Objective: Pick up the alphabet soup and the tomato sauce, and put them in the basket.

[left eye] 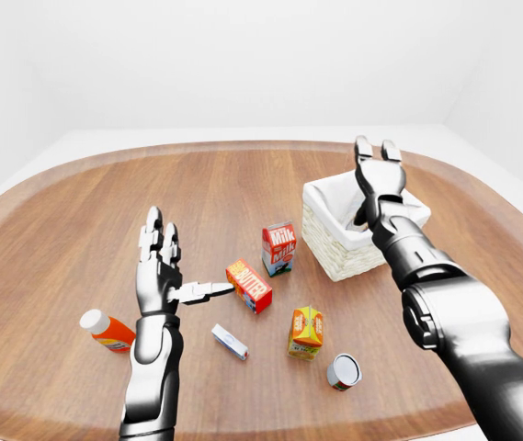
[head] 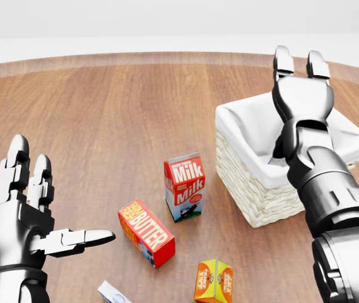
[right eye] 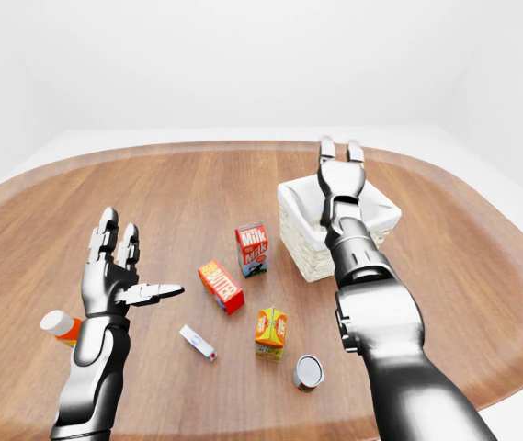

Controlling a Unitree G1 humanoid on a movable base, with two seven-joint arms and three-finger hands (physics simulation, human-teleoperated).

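White-lined wicker basket (head: 248, 196) sits upright on the wood at the head view's right, contents mostly hidden behind the arm, only a pale sliver showing inside; a silver-lidded can (left eye: 343, 371) lies on its side, well apart, near the left-eye view's bottom, label unreadable.

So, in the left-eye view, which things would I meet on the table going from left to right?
Orange bottle → left hand → small white box → butter box → milk carton → orange juice carton → can → basket, with the right hand over it.
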